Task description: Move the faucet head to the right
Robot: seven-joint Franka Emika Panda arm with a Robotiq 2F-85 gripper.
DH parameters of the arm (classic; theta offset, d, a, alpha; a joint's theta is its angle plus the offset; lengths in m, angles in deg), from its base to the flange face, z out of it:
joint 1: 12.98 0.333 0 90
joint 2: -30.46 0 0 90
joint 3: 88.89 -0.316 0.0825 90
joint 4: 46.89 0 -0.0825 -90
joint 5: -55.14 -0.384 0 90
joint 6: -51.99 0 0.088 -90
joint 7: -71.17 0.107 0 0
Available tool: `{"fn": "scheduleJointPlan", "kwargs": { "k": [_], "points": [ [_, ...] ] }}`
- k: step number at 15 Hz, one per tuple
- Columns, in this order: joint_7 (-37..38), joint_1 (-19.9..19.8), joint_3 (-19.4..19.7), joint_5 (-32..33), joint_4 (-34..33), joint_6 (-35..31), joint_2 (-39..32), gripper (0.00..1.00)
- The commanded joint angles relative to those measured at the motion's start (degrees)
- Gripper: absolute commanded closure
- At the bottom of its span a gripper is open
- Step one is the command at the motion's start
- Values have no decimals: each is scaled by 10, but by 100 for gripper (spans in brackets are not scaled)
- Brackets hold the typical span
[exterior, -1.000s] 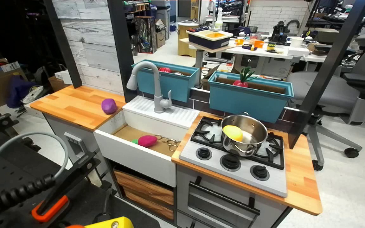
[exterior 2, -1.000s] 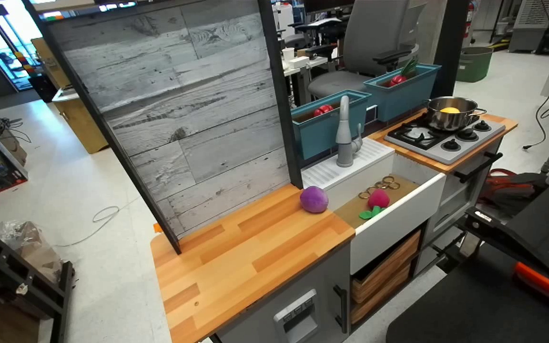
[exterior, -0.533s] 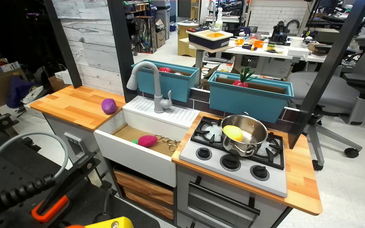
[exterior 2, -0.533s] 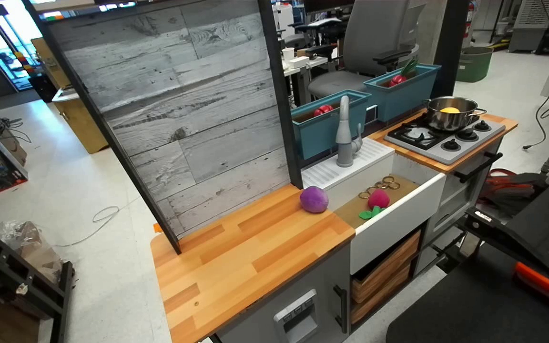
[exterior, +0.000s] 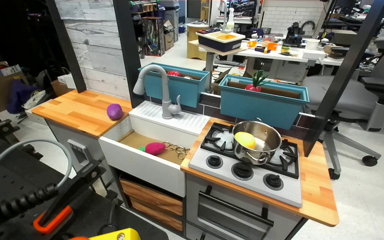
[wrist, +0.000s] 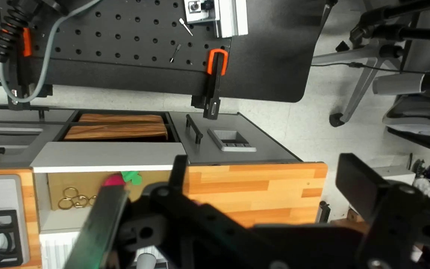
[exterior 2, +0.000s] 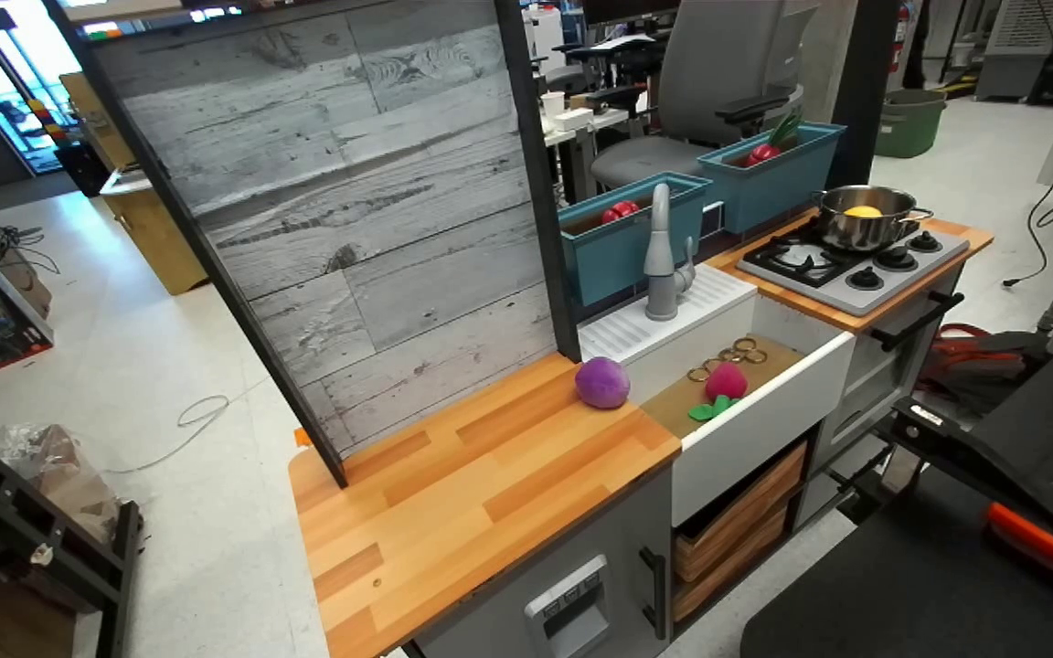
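Observation:
The faucet head [exterior: 164, 85] is a grey arched gooseneck spout behind the sink. In an exterior view its downturned tip points to the left of the picture, toward the wooden counter. It also shows in an exterior view [exterior 2: 661, 224], where the tip faces the camera. A small lever handle [exterior: 175, 107] sits at its base. In the wrist view a grey rounded piece [wrist: 146, 260] at the bottom edge looks like part of the faucet. My gripper [wrist: 263, 173] shows only in the wrist view, open with its fingers wide apart and nothing between them. It is high above the counter, apart from the faucet.
A white sink [exterior: 142, 170] holds a pink toy and gold rings. A purple toy [exterior: 114, 111] lies on the wooden counter [exterior: 75, 106]. Teal planters [exterior: 173, 88] and a dark post [exterior: 127, 50] stand close behind the faucet. A pot [exterior: 258, 155] stands on the stove.

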Motion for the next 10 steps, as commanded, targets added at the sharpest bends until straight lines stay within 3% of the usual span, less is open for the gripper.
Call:
{"fn": "scheduleJointPlan", "kwargs": {
  "k": [1,5,10],
  "points": [
    [-1,-11,9,-45,-33,-60,-69,0],
    [11,-12,12,-91,-58,-164,-150,0],
    [38,-13,1,-95,-103,-337,-291,0]
  ]
}}
